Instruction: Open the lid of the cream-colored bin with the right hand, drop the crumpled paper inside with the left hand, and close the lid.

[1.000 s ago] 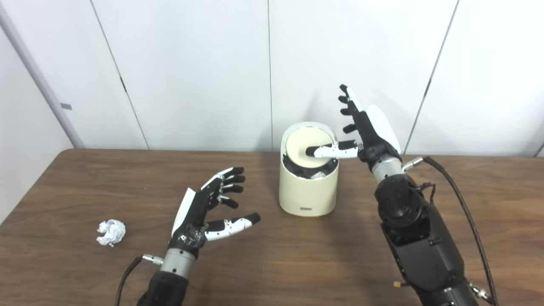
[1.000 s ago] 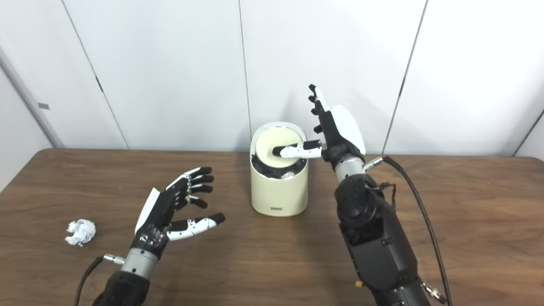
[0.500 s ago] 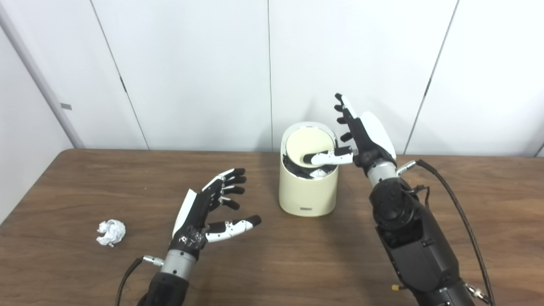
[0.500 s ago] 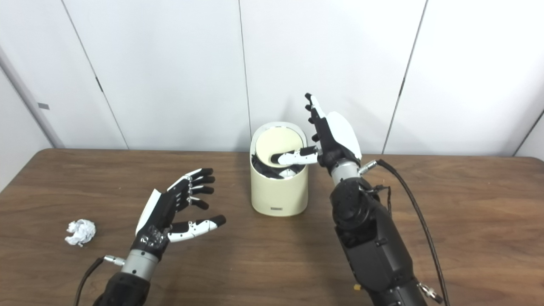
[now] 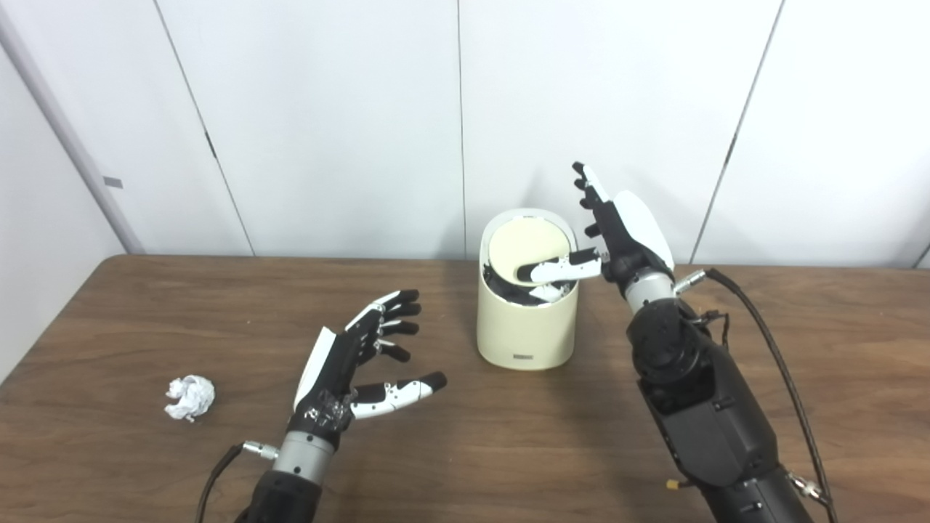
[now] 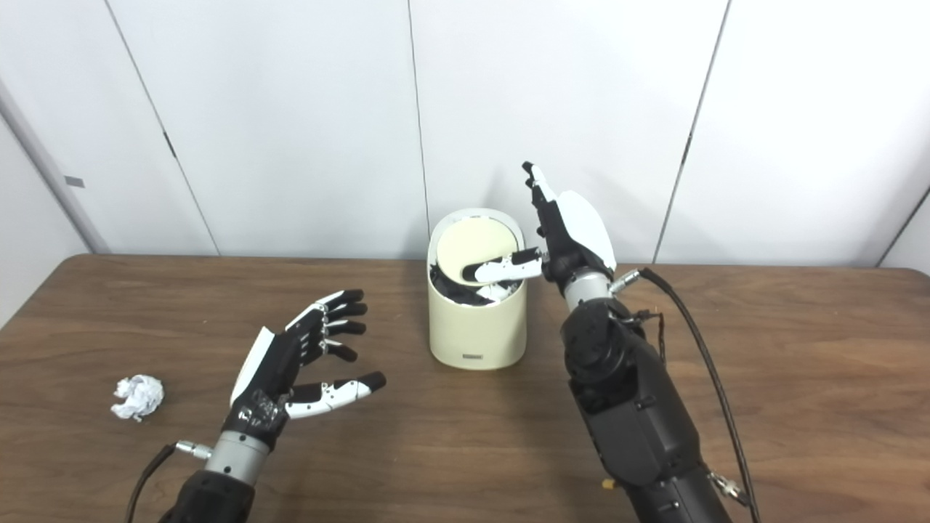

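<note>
Paper [image 5: 189, 397], crumpled into a small white ball, lies on the table [image 5: 508, 450] near its left edge, well apart from the bin [image 5: 527, 319] and untouched. It looks very light and springy, easily knocked away by a clumsy finger, so I judge the best hold is a loose cage of fingers and thumb closing round its middle from above. The left hand [image 5: 356, 367] hovers between paper and bin, fingers spread and thumb out, holding nothing. The bin stands at the back of the table by the wall, a smooth cream cylinder that is probably light plastic and could slide or tip if pushed sideways. Its round lid [image 5: 527, 250] is tilted, the near edge sunk into the opening, where something dark and a bit of white show. The right hand [image 5: 614, 232] is at the bin's right side, fingers straight and pointing up, gripping nothing, its thumb lying across the lid's lower part and seemingly pressing it down, though contact is hard to confirm
</note>
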`<action>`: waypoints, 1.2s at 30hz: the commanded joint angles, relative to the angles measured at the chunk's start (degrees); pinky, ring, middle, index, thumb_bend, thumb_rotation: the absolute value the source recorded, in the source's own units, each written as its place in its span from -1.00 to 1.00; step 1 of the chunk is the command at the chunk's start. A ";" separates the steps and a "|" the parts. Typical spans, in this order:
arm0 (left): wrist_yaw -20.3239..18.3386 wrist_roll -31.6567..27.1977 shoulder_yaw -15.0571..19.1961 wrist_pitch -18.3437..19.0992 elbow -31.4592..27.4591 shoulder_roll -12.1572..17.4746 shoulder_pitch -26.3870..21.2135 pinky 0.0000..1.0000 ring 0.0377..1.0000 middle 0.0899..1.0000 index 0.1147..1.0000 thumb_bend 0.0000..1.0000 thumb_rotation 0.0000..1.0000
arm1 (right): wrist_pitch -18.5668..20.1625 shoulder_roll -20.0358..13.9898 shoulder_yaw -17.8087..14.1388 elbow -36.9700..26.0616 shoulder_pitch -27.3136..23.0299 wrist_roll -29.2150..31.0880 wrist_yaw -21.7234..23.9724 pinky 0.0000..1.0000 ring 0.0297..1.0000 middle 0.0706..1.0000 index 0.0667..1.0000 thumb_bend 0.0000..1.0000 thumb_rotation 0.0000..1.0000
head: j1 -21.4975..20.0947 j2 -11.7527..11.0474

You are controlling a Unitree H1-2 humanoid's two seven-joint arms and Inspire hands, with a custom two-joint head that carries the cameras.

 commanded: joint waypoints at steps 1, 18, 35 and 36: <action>0.00 -0.70 0.12 -0.67 -2.04 0.25 -0.77 0.18 0.49 0.59 0.66 0.43 -0.83 | 0.08 -0.10 0.15 -0.93 -2.74 -0.98 -0.67 0.43 0.77 0.87 0.95 0.83 -0.48 | 0.04 0.07; -0.44 -0.49 0.19 -0.42 -2.37 0.12 -1.07 0.22 0.48 0.58 0.65 0.44 -0.80 | 1.13 -3.09 4.97 -1.95 -2.26 -6.79 0.86 0.27 0.65 0.86 0.94 0.78 -0.90 | 0.12 1.04; -0.28 -1.11 0.27 -0.70 -1.62 0.19 -1.54 0.22 0.48 0.59 0.64 0.41 -0.84 | -1.21 -2.81 2.38 -3.83 -2.28 -3.58 0.20 0.31 0.71 0.85 0.93 0.59 -0.23 | -0.13 0.47; -0.28 -1.13 0.28 -0.83 -1.53 0.23 -1.60 0.23 0.48 0.59 0.64 0.41 -0.84 | -1.66 -2.82 1.77 -4.34 -2.45 -2.89 0.29 0.35 0.72 0.86 0.93 0.53 -0.11 | -0.18 0.44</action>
